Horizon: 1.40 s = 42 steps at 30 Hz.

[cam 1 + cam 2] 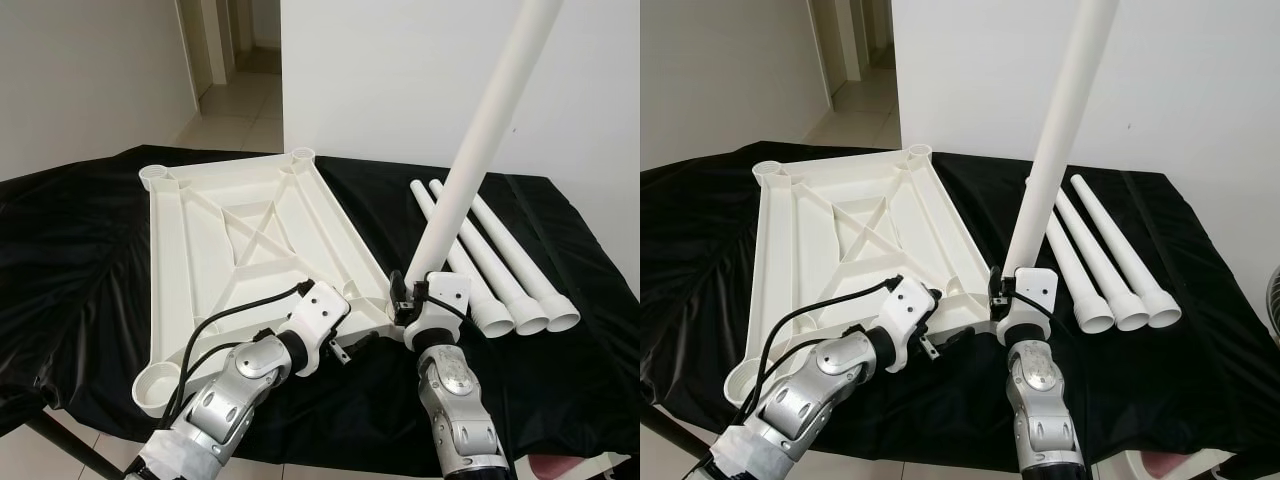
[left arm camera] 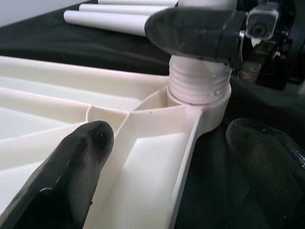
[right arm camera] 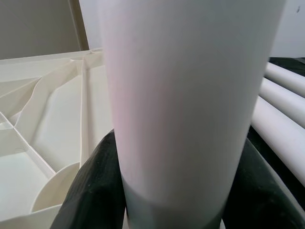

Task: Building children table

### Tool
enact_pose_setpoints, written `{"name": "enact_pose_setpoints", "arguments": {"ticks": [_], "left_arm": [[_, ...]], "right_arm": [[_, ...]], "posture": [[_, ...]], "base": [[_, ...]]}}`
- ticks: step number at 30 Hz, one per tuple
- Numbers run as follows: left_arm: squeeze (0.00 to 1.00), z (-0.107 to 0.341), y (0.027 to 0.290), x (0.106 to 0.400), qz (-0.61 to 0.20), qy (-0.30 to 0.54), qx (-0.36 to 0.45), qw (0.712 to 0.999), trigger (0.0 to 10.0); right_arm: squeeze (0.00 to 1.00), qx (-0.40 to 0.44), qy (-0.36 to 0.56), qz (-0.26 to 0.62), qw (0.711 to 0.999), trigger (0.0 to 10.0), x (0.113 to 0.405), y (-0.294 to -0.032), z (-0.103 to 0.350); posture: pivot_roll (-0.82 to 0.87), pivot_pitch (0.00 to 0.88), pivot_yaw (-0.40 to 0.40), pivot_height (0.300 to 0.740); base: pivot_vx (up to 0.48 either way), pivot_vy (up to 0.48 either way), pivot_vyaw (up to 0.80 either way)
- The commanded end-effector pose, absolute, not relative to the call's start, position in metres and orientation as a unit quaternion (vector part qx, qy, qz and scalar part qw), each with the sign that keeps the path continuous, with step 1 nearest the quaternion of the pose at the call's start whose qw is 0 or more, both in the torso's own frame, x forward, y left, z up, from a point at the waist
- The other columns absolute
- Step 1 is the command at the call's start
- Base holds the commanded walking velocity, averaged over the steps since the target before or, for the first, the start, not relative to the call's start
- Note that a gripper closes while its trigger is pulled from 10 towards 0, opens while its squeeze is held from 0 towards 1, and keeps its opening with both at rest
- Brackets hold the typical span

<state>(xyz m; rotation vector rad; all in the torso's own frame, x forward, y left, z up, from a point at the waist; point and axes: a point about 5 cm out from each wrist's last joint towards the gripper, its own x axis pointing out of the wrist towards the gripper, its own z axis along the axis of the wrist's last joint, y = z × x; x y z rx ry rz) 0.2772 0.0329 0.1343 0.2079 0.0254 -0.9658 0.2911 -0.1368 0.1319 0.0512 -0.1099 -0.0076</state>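
Clamped low around the upright leg [image 3: 190, 109], one black finger [image 3: 93, 191] pressing each side of the white tube just above its threaded end; right gripper [image 1: 415, 290] standing at the near right corner socket [image 2: 209, 102] of the tabletop [image 1: 240, 240], with the threads partly down into the socket and several ridges showing above the rim, so probably not yet screwed home. Spread wide at that same corner, left gripper [image 2: 167, 157] straddling the tabletop's edge rib, one finger [image 2: 71, 167] inside over the ribbed underside, the other outside over the black cloth [image 1: 80, 230], gripping nothing; apparently there to steady the slab against the twist. Likely light for its bulk, hollow moulded plastic, stiff and smooth, hence slippery under the pads and prone to cross-threading if tilted; best held low near the threads for turning, since the long tube above gives plenty of leverage to tip. Tabletop lying upside down on the cloth, rigid through its ribs, best braced at a rim or rib close to the socket. Counted: one tabletop; four corner sockets; four legs, one upright in the near right corner socket, three spare legs [image 1: 500, 260] lying side by side beyond that corner, to the tabletop's right.
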Motion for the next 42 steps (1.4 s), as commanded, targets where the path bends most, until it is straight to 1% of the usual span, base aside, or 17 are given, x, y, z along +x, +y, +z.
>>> {"name": "enact_pose_setpoints", "arguments": {"ticks": [1, 2, 3, 8, 10, 11, 13, 14, 15, 16, 21, 26, 27, 28, 29, 37, 42], "left_arm": [[0.0, 0.133, 0.034, 0.278, -0.478, 0.013, 0.105, 0.872, 10.0], [0.0, 0.134, 0.034, 0.279, -0.478, 0.012, 0.102, 0.872, 10.0], [0.0, 0.135, 0.034, 0.28, -0.479, 0.011, 0.101, 0.872, 10.0], [0.0, 0.136, 0.034, 0.281, -0.483, 0.008, 0.102, 0.87, 10.0], [0.0, 0.136, 0.034, 0.279, -0.492, 0.005, 0.099, 0.865, 10.0], [0.0, 0.136, 0.034, 0.279, -0.495, 0.004, 0.099, 0.863, 10.0], [0.0, 0.135, 0.034, 0.279, -0.496, 0.004, 0.099, 0.863, 10.0], [0.0, 0.135, 0.033, 0.279, -0.497, 0.004, 0.099, 0.862, 10.0], [0.0, 0.135, 0.033, 0.279, -0.497, 0.004, 0.099, 0.862, 10.0], [0.0, 0.135, 0.033, 0.279, -0.5, 0.006, 0.096, 0.861, 10.0], [0.0, 0.136, 0.03, 0.278, -0.508, 0.003, 0.097, 0.856, 10.0], [0.0, 0.136, 0.029, 0.277, -0.511, 0.002, 0.097, 0.854, 10.0], [0.0, 0.136, 0.029, 0.276, -0.513, 0.001, 0.096, 0.853, 10.0], [0.0, 0.136, 0.028, 0.276, -0.514, 0.001, 0.095, 0.853, 10.0], [0.0, 0.136, 0.028, 0.275, -0.515, 0.002, 0.095, 0.852, 10.0], [0.0, 0.134, 0.027, 0.269, -0.522, 0.007, 0.091, 0.848, 10.0], [0.0, 0.133, 0.026, 0.263, -0.526, 0.011, 0.089, 0.846, 10.0]], "right_arm": [[0.0, 0.041, -0.016, -0.006, 0.999, 10.0, 0.29, -0.139, 0.117], [0.0, 0.045, -0.019, 0.0, 0.999, 10.0, 0.292, -0.142, 0.117], [1.0, 0.039, -0.028, 0.018, 0.999, 10.0, 0.294, -0.144, 0.12], [1.0, 0.025, -0.039, 0.069, 0.997, 10.0, 0.3, -0.153, 0.127], [1.0, -0.011, -0.029, 0.117, 0.993, 10.0, 0.306, -0.161, 0.128], [1.0, -0.019, -0.026, 0.15, 0.988, 10.0, 0.308, -0.162, 0.129], [1.0, -0.027, -0.024, 0.178, 0.983, 10.0, 0.308, -0.161, 0.13], [0.11, -0.034, -0.024, 0.205, 0.978, 10.0, 0.308, -0.158, 0.131], [0.11, -0.034, -0.024, 0.205, 0.978, 10.0, 0.308, -0.158, 0.131], [0.0, -0.037, -0.027, 0.232, 0.972, 10.0, 0.308, -0.156, 0.133], [0.0, -0.049, -0.032, 0.297, 0.953, 10.0, 0.31, -0.153, 0.136], [0.0, -0.077, -0.042, 0.331, 0.94, 10.0, 0.312, -0.153, 0.138], [0.0, -0.072, -0.04, 0.338, 0.938, 9.4, 0.312, -0.155, 0.137], [0.0, -0.072, -0.038, 0.341, 0.937, 2.2, 0.312, -0.158, 0.136], [0.0, -0.071, -0.036, 0.343, 0.936, 0.0, 0.312, -0.159, 0.135], [0.0, -0.066, -0.028, 0.35, 0.934, 0.0, 0.309, -0.166, 0.131], [0.0, -0.061, -0.021, 0.33, 0.942, 0.0, 0.305, -0.171, 0.126]], "posture": [[-0.03, 0.0, 0.033, 0.74], [-0.03, 0.0, 0.034, 0.74], [-0.03, 0.0, 0.037, 0.74], [-0.04, 0.0, 0.037, 0.74], [-0.04, 0.0, 0.038, 0.74], [-0.04, 0.0, 0.038, 0.74], [-0.04, 0.0, 0.038, 0.74], [-0.04, 0.0, 0.038, 0.74], [-0.04, 0.0, 0.038, 0.74], [-0.04, 0.0, 0.039, 0.74], [-0.04, 0.0, 0.036, 0.74], [-0.03, 0.0, 0.034, 0.74], [-0.03, 0.0, 0.034, 0.74], [-0.03, 0.0, 0.034, 0.74], [-0.03, 0.0, 0.034, 0.74], [-0.03, 0.0, 0.034, 0.74], [-0.03, 0.0, 0.027, 0.74]], "base": [[0.0, 0.0, 0.0], [0.0, 0.0, 0.0], [0.0, 0.0, 0.0], [0.0, 0.0, 0.0], [0.0, 0.0, 0.0], [0.0, 0.0, 0.0], [0.0, 0.0, 0.0], [0.0, 0.0, 0.0], [0.0, 0.0, 0.0], [0.0, 0.0, 0.0], [0.0, 0.0, 0.0], [0.0, 0.0, 0.0], [0.0, 0.0, 0.0], [0.0, 0.0, 0.0], [0.0, 0.0, 0.0], [0.0, 0.0, 0.0], [0.0, 0.0, 0.0]]}}
